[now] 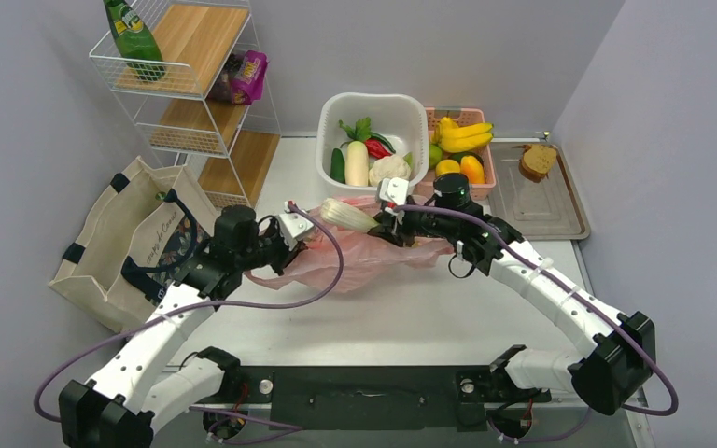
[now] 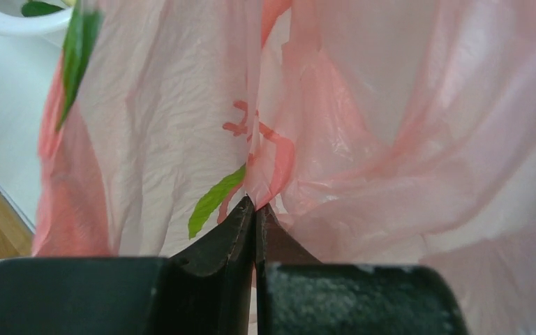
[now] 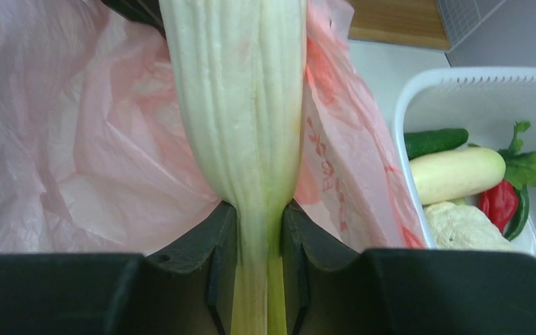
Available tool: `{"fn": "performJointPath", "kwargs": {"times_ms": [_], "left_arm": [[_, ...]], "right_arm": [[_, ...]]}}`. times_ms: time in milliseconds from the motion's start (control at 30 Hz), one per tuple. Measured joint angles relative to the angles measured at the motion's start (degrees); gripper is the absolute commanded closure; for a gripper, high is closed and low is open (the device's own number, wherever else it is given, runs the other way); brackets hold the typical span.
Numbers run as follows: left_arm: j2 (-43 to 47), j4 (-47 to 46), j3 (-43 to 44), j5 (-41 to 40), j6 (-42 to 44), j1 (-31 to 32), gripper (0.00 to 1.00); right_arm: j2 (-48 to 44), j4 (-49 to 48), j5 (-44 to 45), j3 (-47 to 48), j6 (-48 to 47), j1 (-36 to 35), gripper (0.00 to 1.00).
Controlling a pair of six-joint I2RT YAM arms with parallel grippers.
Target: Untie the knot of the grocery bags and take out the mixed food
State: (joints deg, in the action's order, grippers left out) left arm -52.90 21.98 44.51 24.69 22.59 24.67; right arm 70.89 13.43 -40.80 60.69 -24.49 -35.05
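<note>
Right gripper [image 3: 255, 209]: clamped on pale-green leafy stalk [image 3: 237, 105], frame centre, protruding from pink bag [image 1: 369, 261]. Left gripper [image 2: 255, 206]: pinching bag film. Step: food removal. Next: draw stalk clear.

The white table [image 1: 429, 317] carries a crumpled pink plastic bag [image 1: 373, 261], lying between the left gripper [image 1: 293, 228] and the right gripper [image 1: 390, 207]. Just beyond the right gripper stands a white plastic tub [image 1: 373, 99] of vegetables [image 1: 357, 164]. Touching the tub's right side is a pink basket [image 1: 491, 175] with bananas [image 1: 465, 136]. Further right of that gripper lies a metal tray [image 1: 560, 213] bearing a bread slice [image 1: 538, 161]. Left of the left gripper slumps a beige canvas tote [image 1: 112, 233]. Beyond that gripper stands a wire rack [image 1: 243, 159] with wooden shelves, holding a green bottle [image 1: 133, 37] on top and a purple snack packet [image 1: 246, 77] below.
</note>
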Motion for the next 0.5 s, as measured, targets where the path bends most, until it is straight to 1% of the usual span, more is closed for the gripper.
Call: {"fn": "performJointPath", "kwargs": {"times_ms": [67, 133, 167, 200, 233, 300, 400, 500], "left_arm": [[-1.6, -0.3, 0.2, 0.0, -0.7, 0.0, 1.00], [-3.4, -0.9, 0.3, -0.2, -1.2, 0.0, 0.86], [-3.9, -1.2, 0.3, -0.3, -1.3, 0.0, 0.68], [-4.0, -1.4, 0.3, -0.2, -1.2, 0.0, 0.61], [-3.8, -1.6, 0.3, -0.2, -1.2, -0.1, 0.49], [-2.9, -1.9, 0.3, -0.1, -1.3, -0.2, 0.40], [-0.6, -0.3, 1.9, 1.1, -1.9, -0.2, 0.34], [0.7, 3.2, 7.6, 3.4, -2.7, -0.2, 0.32]], "right_arm": [[-0.4, -1.0, 0.3, 0.1, 1.3, -1.4, 1.00], [-0.9, -2.1, 0.3, 0.4, 2.5, -3.2, 0.99], [-0.9, -2.6, 0.5, 0.8, 3.0, -3.8, 0.98], [-0.9, -3.0, 0.6, 1.2, 3.3, -4.1, 0.97], [-0.9, -3.4, 0.7, 1.7, 3.8, -4.1, 0.97], [-0.9, -4.0, 0.9, 2.2, 4.0, -3.3, 0.97], [-0.4, -3.6, 1.0, 2.4, 3.3, -1.6, 0.97], [0.6, -2.3, 1.1, 2.5, 1.1, -0.8, 0.97]]}}
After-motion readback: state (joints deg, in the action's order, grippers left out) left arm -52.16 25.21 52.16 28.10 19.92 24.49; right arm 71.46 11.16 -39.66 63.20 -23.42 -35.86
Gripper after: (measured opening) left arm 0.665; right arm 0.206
